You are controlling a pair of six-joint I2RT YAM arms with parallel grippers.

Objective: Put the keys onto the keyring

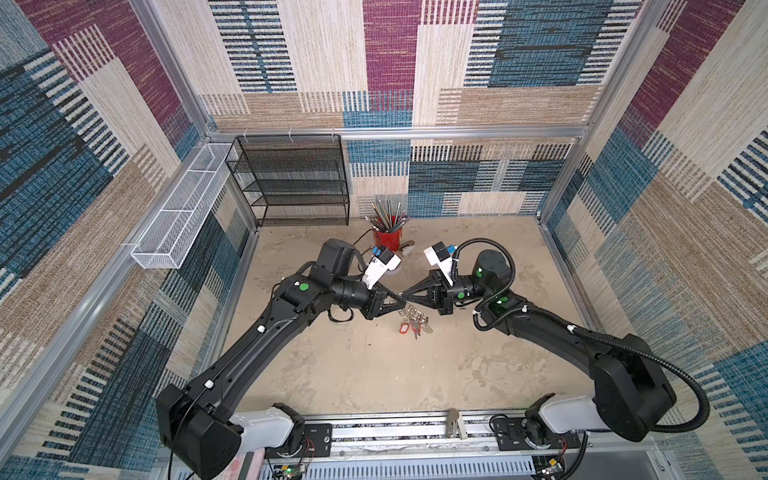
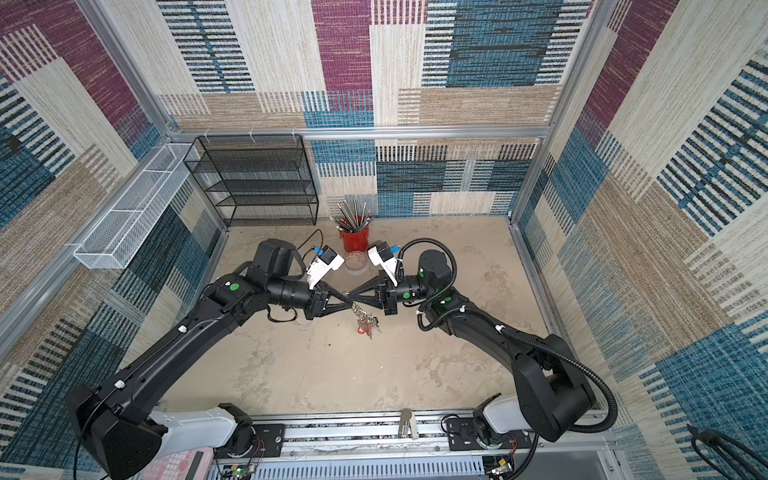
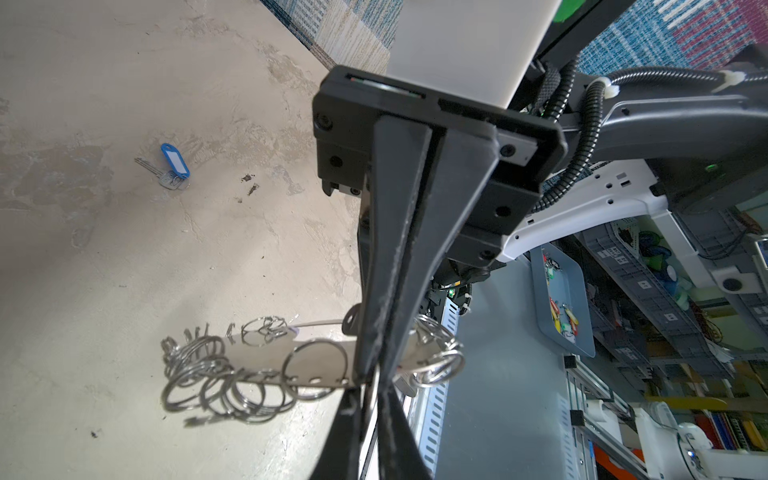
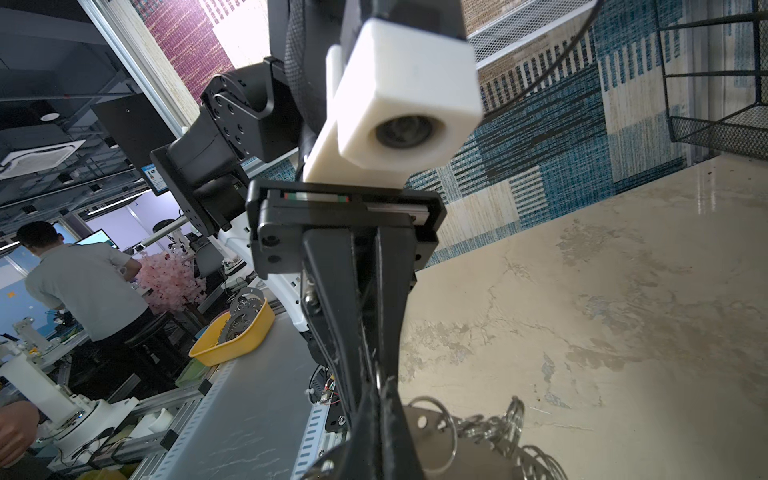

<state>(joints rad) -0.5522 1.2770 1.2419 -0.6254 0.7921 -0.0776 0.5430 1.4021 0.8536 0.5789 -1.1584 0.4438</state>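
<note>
Your right gripper [image 1: 405, 296] is clamped on the keyring [image 1: 412, 311], held up mid-table. Your left gripper [image 1: 395, 296] sits nearly closed at its edge, hold unclear. The red-tagged key [image 1: 404, 328] seems hung; the blue-tagged key [image 3: 174, 164] lies loose on the table [image 3: 124, 291], yet to add.

Robotics lab, test cell. Two black robot arms [image 1: 257, 332] stood bolted to a slotted aluminium rail [image 1: 395, 432] inside an aluminium-framed booth [image 1: 399, 133] with patterned fabric walls [image 1: 540, 54], and bare wiring and a circuit board [image 1: 291, 467] showed at the front edge. Past the open side, the wrist views showed racks of gray storage bins [image 3: 648, 282], a blue parts tray [image 3: 561, 299], a yellow parts tray [image 4: 237, 336], and a man [image 4: 83, 286] at a monitor [image 4: 93, 239] under a ceiling air-conditioning unit [image 4: 37, 153].
</note>
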